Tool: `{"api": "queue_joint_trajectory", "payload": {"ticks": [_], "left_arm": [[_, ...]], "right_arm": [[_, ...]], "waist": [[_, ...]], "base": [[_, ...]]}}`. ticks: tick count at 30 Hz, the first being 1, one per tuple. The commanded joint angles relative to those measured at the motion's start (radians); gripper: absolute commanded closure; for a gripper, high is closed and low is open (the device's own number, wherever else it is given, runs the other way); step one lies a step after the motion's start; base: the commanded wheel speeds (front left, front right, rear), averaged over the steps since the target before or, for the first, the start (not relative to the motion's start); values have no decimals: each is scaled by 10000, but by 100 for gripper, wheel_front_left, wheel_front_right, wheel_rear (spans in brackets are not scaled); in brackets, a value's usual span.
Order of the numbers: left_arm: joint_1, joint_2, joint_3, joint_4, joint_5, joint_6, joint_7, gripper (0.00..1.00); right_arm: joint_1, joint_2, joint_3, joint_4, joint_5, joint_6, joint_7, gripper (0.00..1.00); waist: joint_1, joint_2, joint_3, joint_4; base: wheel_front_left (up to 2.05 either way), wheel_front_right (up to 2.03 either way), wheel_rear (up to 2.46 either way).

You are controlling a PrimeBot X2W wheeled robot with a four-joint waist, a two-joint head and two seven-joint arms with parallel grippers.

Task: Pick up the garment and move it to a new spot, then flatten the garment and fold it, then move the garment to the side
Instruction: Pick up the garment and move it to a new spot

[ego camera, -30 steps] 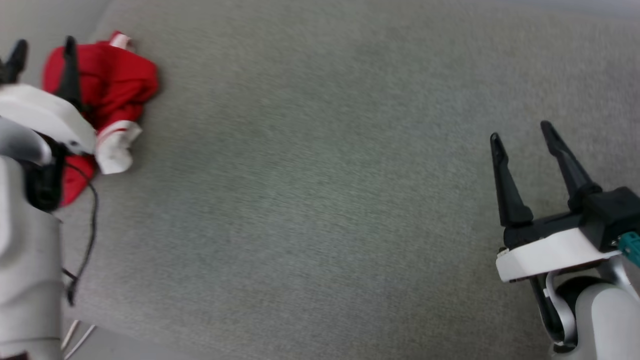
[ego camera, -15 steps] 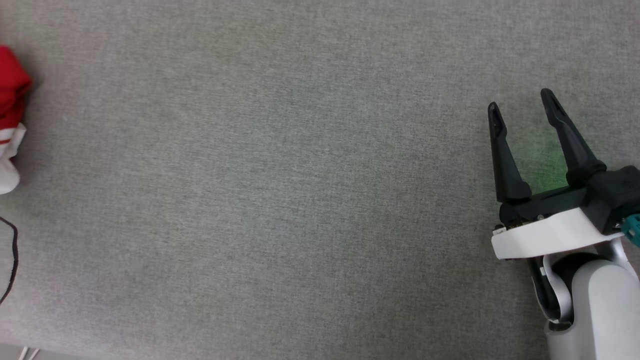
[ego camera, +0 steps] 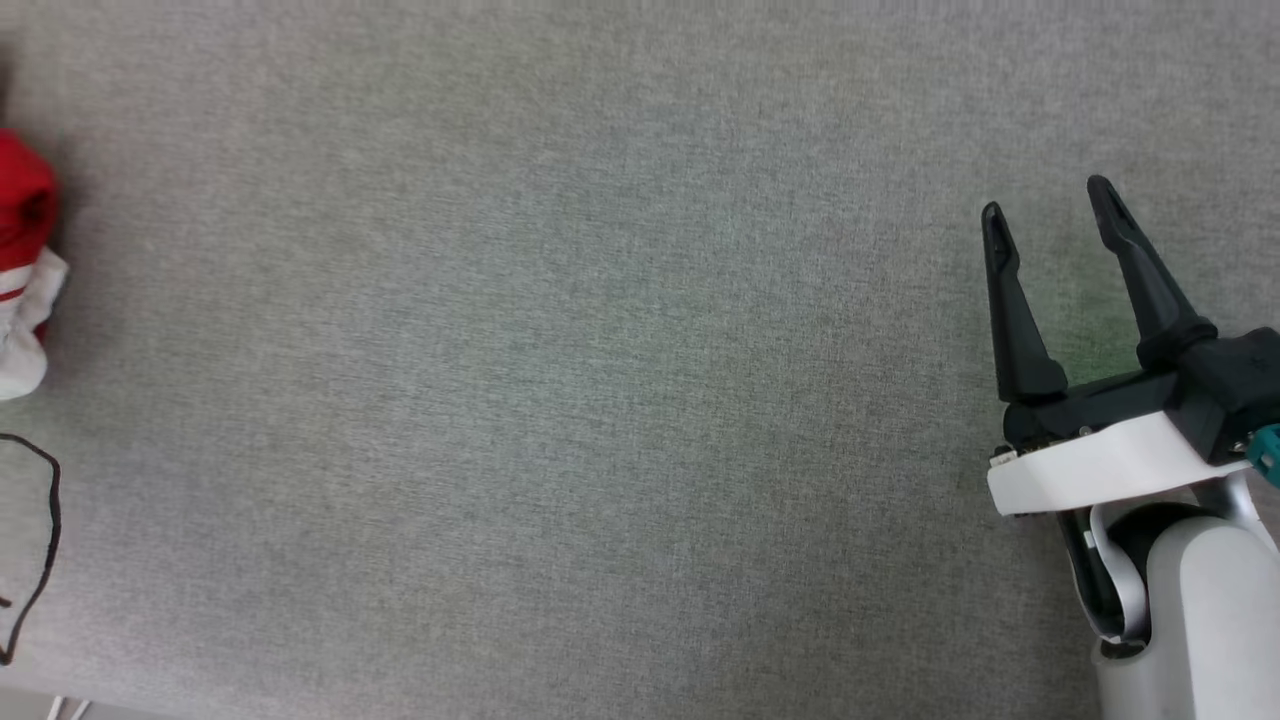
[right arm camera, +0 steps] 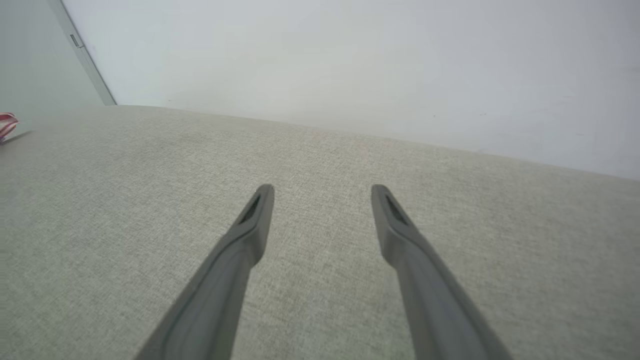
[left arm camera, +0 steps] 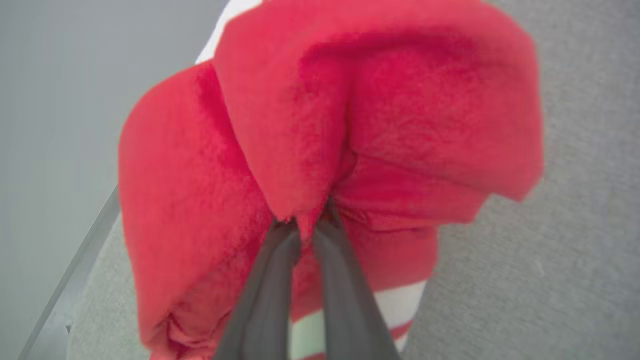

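Fingers (left arm camera: 270,280) of the left gripper (left arm camera: 308,220) pinch the one red garment (left arm camera: 380,125) at the table's (ego camera: 600,400) left edge; the right gripper's (ego camera: 1046,198) two stand spread.

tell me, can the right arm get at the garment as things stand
Probably not without a long cross-reach: the garment sits far left, pinched in the left tool, while the right tool stands open far right. Nothing lies between them.
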Motion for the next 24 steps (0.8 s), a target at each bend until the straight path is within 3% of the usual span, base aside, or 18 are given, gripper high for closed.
{"api": "queue_joint_trajectory", "payload": {"ticks": [1, 14, 24], "left_arm": [[-8, -8, -59, -43, 106, 51, -266, 100], [-542, -50, -659, -407, 1038, 206, -3857, 100], [-288, -1350, -1436, -724, 1290, 247, -5242, 100]], "right_arm": [[132, 10, -19, 28, 13, -3, -30, 0], [1076, 12, -227, 588, 727, -3, -320, 0], [2193, 12, -415, 837, 1134, -3, -245, 0]], "waist": [[-1, 0, -276, 95], [-1, 0, -2925, 212], [-1, 0, -4803, -2]], "base": [[0, 0, 0], [0, 0, 0], [0, 0, 0]]}}
